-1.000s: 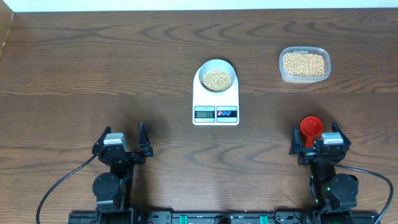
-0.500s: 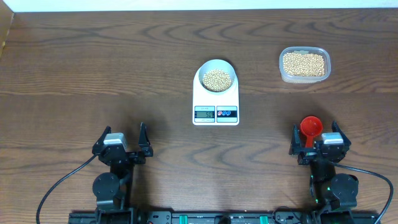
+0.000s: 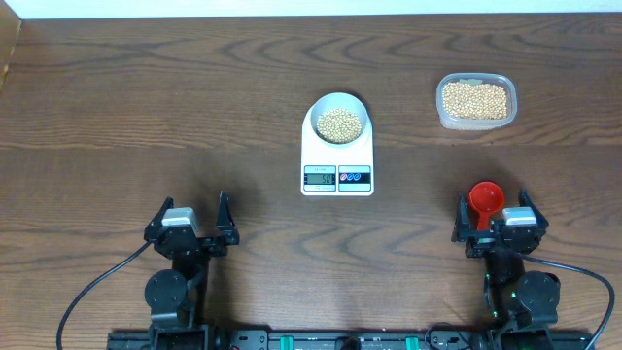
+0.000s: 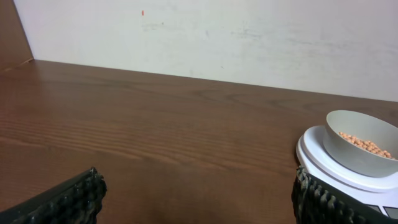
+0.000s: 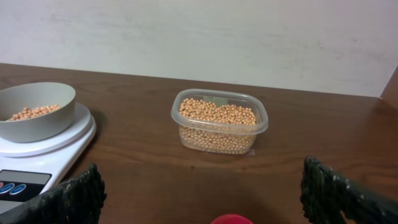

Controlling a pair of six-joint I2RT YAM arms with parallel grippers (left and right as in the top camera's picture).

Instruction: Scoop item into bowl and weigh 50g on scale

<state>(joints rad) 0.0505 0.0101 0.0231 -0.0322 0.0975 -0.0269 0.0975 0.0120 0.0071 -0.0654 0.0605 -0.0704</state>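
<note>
Separating scale (image 3: 337, 160) and tub (image 3: 475, 101) lies bare table (image 3: 408, 117).

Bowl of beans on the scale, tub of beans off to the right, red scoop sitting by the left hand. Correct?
One slip: the red scoop sits by the right hand, between its open fingers, not by the left hand. The overhead view shows it. The rest stands: the bowl of beans is on the scale, and the tub of beans is off to the right.
</note>
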